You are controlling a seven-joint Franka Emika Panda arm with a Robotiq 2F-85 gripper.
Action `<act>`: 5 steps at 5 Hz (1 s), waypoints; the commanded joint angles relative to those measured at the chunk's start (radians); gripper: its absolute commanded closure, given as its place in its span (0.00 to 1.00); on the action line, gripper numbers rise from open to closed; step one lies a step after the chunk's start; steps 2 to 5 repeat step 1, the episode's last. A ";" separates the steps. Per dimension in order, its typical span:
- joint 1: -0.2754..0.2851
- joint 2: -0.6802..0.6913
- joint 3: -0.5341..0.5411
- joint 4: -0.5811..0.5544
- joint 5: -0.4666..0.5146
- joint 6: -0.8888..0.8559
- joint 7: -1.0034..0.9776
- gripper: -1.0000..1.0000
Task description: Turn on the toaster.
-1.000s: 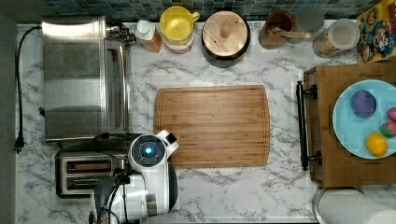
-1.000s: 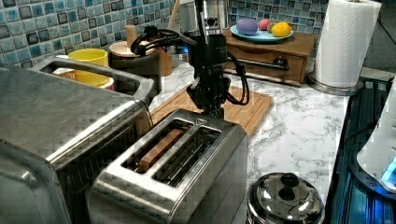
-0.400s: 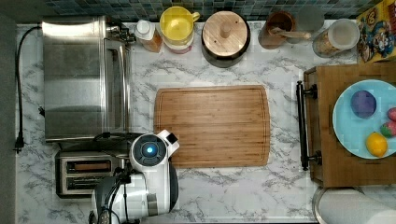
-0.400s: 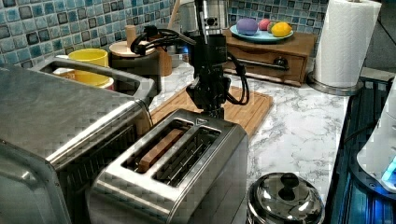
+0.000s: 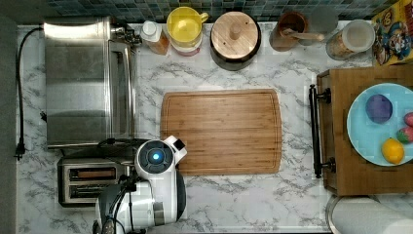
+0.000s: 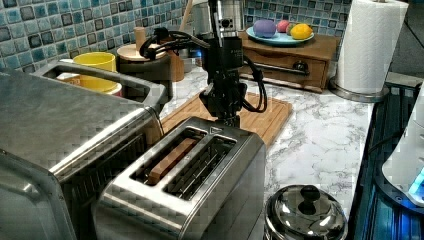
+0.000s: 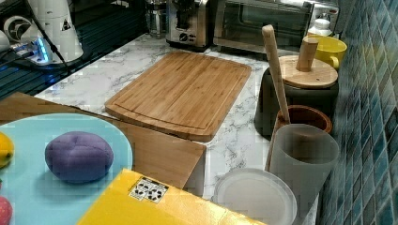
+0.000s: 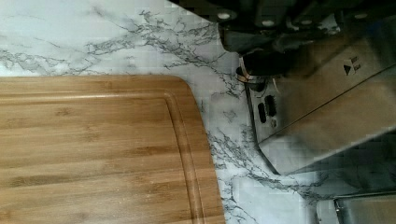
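One gripper point(image 6: 226, 116) is held directly above the toaster point(image 6: 185, 185) end facing the board point(image 5: 221, 130), probably over its lever; the fingers are shut.

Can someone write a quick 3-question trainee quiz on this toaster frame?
1. True or false: in the left view, a brown bread slice sits in one slot of the toaster.
2. In the top view, the gripper end of the arm is nearest which thing? A) the blue plate B) the toaster C) the paper towel roll
3. Fill in: in the top view, the wooden cutting board lies to the ____ of the toaster.

Key: 1 true; 2 B; 3 right.
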 commanded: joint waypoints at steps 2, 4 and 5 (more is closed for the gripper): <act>0.067 0.154 0.067 -0.131 0.033 0.101 0.084 1.00; 0.067 0.154 0.067 -0.131 0.033 0.101 0.084 1.00; 0.067 0.154 0.067 -0.131 0.033 0.101 0.084 1.00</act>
